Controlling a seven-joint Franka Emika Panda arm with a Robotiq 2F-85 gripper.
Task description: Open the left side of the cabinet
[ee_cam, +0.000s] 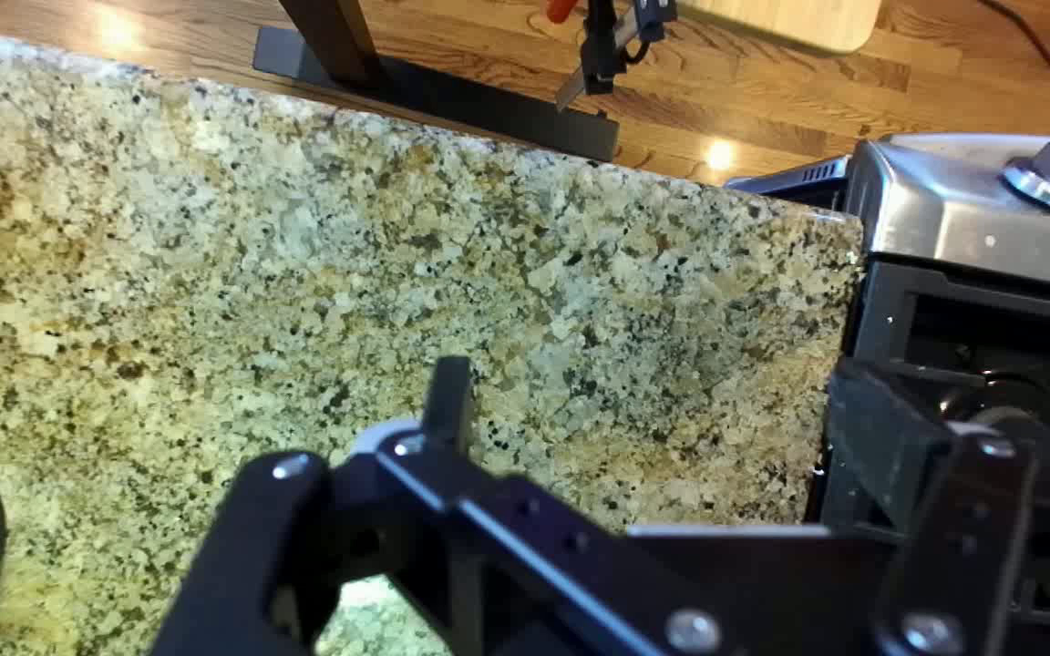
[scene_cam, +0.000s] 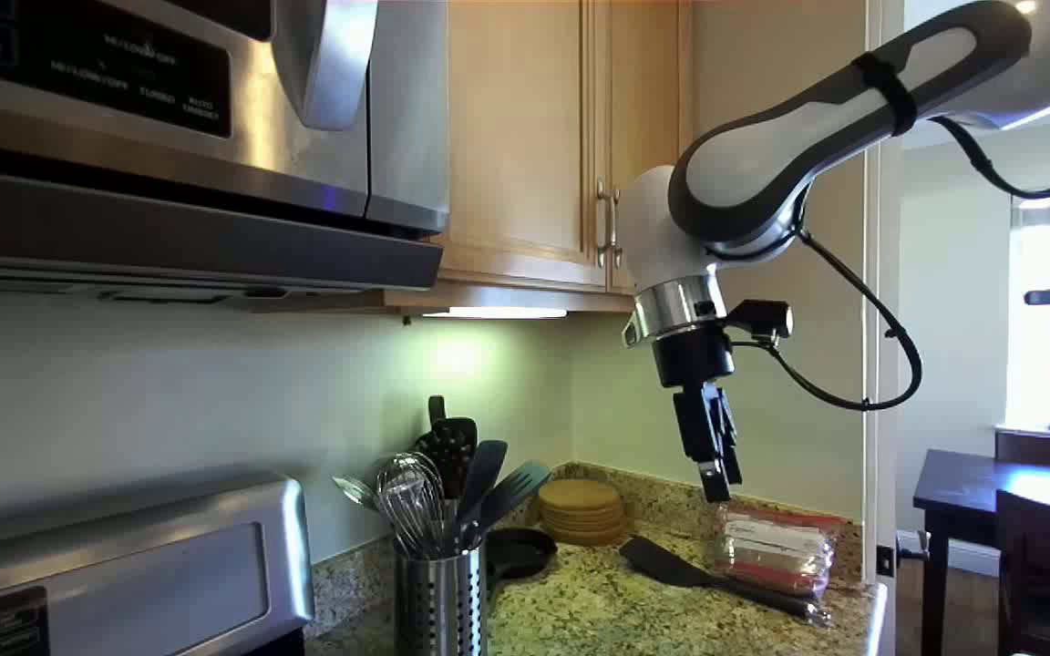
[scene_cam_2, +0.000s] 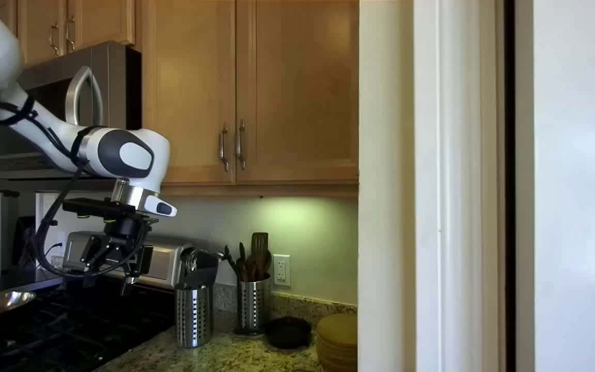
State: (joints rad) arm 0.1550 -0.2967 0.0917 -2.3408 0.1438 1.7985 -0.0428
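Observation:
The cabinet is light oak with two doors, both shut. The left door (scene_cam: 520,137) shows in both exterior views (scene_cam_2: 189,88), with a slim silver handle (scene_cam_2: 223,147) near its right edge. The matching other door (scene_cam_2: 302,93) is beside it. My gripper (scene_cam: 719,487) points down, below and apart from the handles; it also shows in an exterior view (scene_cam_2: 109,279) in front of the stove. In the wrist view its fingers (ee_cam: 653,392) are spread wide with nothing between them. The cabinet is out of the wrist view. My arm covers part of the doors in the exterior views.
A stainless microwave (scene_cam_2: 55,113) hangs left of the cabinet. Metal utensil holders (scene_cam_2: 194,315), a black pan (scene_cam_2: 288,332), a black spatula (scene_cam: 671,565) and plastic packages (scene_cam: 776,547) stand or lie on the granite counter (ee_cam: 397,273). The stove (ee_cam: 990,228) adjoins it.

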